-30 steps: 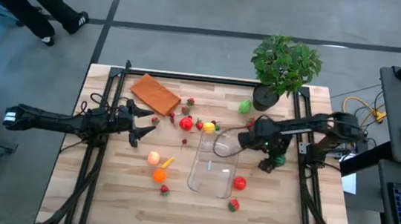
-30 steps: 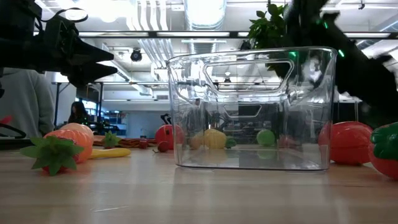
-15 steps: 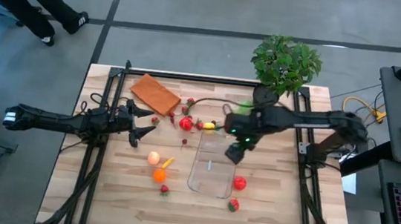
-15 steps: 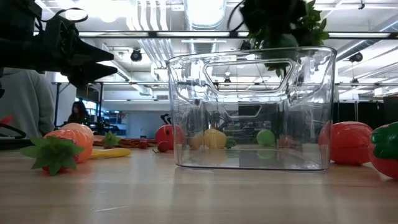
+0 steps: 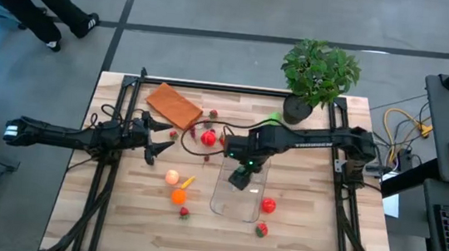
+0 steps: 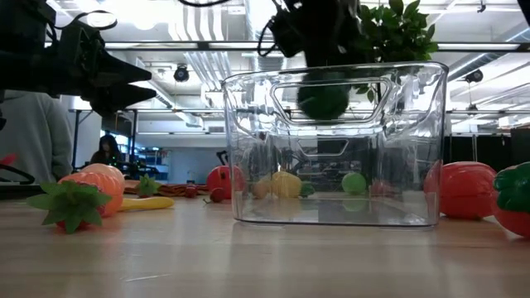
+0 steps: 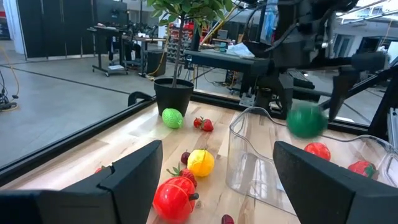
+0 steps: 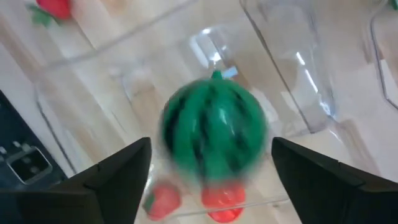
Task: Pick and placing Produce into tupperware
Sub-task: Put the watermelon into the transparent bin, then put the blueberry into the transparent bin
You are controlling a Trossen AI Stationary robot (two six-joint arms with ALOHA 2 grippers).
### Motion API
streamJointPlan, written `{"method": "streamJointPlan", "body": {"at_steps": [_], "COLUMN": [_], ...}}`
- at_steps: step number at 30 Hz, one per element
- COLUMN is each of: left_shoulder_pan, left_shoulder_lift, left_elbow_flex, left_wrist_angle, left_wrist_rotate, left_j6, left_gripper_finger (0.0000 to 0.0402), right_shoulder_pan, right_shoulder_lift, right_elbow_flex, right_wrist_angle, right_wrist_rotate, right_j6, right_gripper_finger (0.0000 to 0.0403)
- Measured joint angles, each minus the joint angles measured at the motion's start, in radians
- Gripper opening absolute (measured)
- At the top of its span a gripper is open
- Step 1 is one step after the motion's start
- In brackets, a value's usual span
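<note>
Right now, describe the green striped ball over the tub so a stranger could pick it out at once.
Find the clear tupperware at the middle of the wooden table. Just above its open top, under the right gripper, is a small toy watermelon, apart from the open fingers. It is the only round dark green piece with darker stripes; the lighter plain green fruit lies near the potted plant.

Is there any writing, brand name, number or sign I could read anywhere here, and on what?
None can be read.
The dark right robot arm carries a strip of pale lettering along its side in the high view: too small to read.
The clear plastic rectangular tub and the small toy fruits show no labels.
</note>
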Motion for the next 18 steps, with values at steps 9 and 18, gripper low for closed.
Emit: {"method": "streamJointPlan", "body": {"at_steps": [9, 18], "left_shoulder_pan": [0.0, -0.001], "left_shoulder_lift": [0.0, -0.021], "left_elbow_flex": [0.0, 0.0], "left_wrist_angle": [0.001, -0.001], "left_wrist_rotate": [0.001, 0.223], "left_j6": [-0.009, -0.665], "left_gripper_finger": [0.0293, 0.0293], "right_shoulder_pan": [0.049, 0.196], "right_shoulder_lift": [-0.004, -0.006], "right_elbow_flex": [0.12, 0.279], "right_wrist_angle": [-0.016, -0.141], "right_wrist_rotate": [0.136, 0.372], "right_j6": [0.145, 0.34], "right_gripper_finger": [0.0363, 0.0363]}}
